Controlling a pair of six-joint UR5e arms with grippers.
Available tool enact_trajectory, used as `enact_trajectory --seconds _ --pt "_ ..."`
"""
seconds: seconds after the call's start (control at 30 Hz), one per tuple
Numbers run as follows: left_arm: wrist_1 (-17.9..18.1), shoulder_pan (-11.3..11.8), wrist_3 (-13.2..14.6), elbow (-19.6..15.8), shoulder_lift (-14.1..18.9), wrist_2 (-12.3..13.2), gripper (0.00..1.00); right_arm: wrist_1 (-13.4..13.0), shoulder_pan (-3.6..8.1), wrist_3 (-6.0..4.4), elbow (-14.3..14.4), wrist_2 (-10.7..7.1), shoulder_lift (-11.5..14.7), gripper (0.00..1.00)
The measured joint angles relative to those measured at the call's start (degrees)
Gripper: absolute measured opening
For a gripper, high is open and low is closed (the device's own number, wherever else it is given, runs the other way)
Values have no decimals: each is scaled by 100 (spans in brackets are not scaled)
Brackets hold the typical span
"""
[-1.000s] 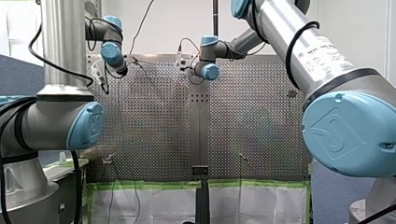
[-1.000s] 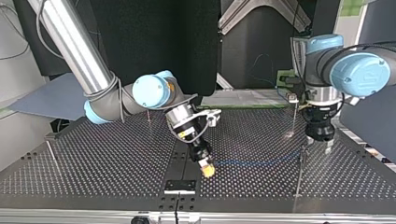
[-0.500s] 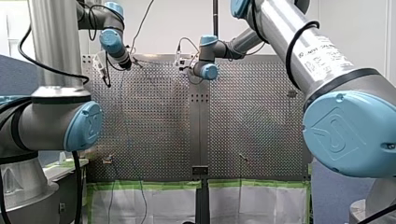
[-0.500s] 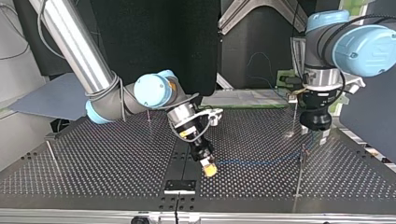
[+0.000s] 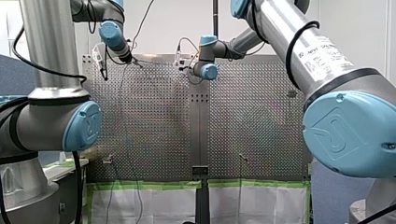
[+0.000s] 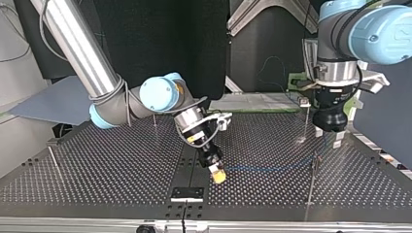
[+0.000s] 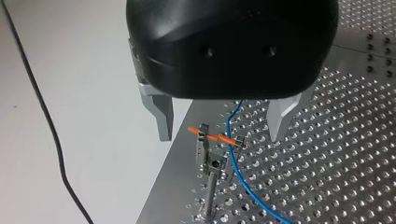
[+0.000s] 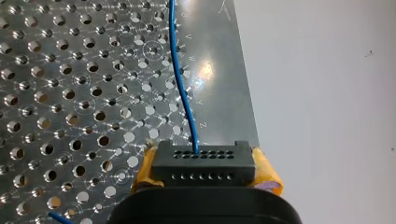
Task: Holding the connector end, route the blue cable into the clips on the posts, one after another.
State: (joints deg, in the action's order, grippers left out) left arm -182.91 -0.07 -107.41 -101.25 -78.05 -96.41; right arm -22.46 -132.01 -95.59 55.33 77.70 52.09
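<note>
In the top view, a thin bare post (image 6: 51, 156) stands near the edge, at about 9 o'clock on the table (image 6: 121, 165). My right arm comes in from 11 o'clock. My right pincer (image 6: 217, 176) points down at the table close to its 6 o'clock edge, at 1 o'clock from a small black plate (image 6: 187, 193). This pincer is pinching the black connector (image 8: 204, 162). In the right wrist view, its yellow pads (image 8: 267, 173) press on the two short sides of the connector. The blue cable (image 6: 272, 168) leaves one hole of the connector and runs low over the table toward 3 o'clock, as far as a post with a clip (image 6: 315, 162). My left pincer (image 6: 330, 137) hangs above this post, at about 1 o'clock from its top, and touches nothing. In the left wrist view its metal fingers (image 7: 161, 116) are spread wide with nothing held. The head of the clip stands below, between the fingers and apart from both. The cable crosses the orange piece (image 7: 219, 138) of the clip and goes on toward 5 o'clock over the table. I cannot tell whether the cable sits fully inside the clip.
</note>
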Motion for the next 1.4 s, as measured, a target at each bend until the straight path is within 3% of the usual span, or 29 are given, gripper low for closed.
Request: enact_trajectory --seconds 0.47,1.4 --pt "172 -54 679 1 -178 54 100 4 1 2 0 -7 -2 0" --pt "176 -97 782 -1 -201 -103 100 12 -27 -19 -1 -9 -5 0"
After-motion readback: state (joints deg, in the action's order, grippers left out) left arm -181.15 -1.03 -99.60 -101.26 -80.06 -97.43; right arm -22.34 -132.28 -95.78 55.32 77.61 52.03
